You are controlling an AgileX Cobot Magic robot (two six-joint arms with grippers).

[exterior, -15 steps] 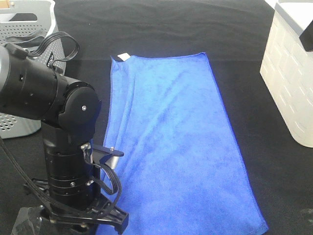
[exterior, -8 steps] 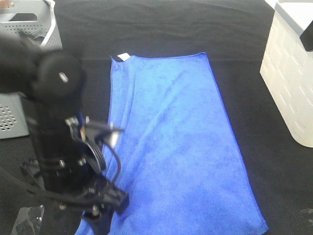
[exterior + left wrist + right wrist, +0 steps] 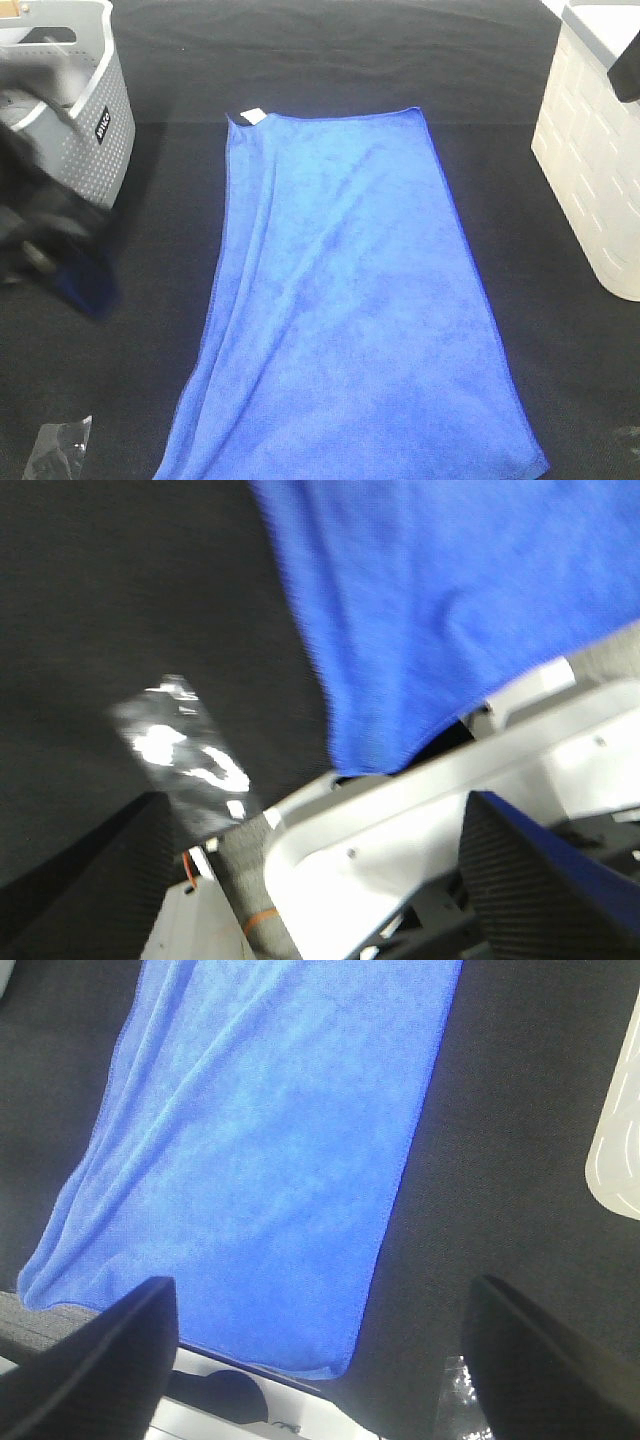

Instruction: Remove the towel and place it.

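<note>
The royal-blue towel (image 3: 350,300) lies spread flat on the black table, its white tag (image 3: 252,116) at the far left corner and its near end at the table's front edge. It also shows in the left wrist view (image 3: 450,590) and the right wrist view (image 3: 260,1150). My left arm (image 3: 55,260) is a dark blur at the left edge, apart from the towel. My left gripper (image 3: 320,810) is open and empty, above the table, clear of the towel. My right gripper (image 3: 320,1285) is open and empty, above the towel's near end.
A grey perforated basket (image 3: 85,110) stands at the far left. A white basket (image 3: 590,170) stands at the right, its edge showing in the right wrist view (image 3: 620,1150). A crumpled clear plastic scrap (image 3: 55,450) lies at the front left, also in the left wrist view (image 3: 190,755).
My left arm has swung away from the towel's near left corner to the left edge of the view. The towel lies as before.
</note>
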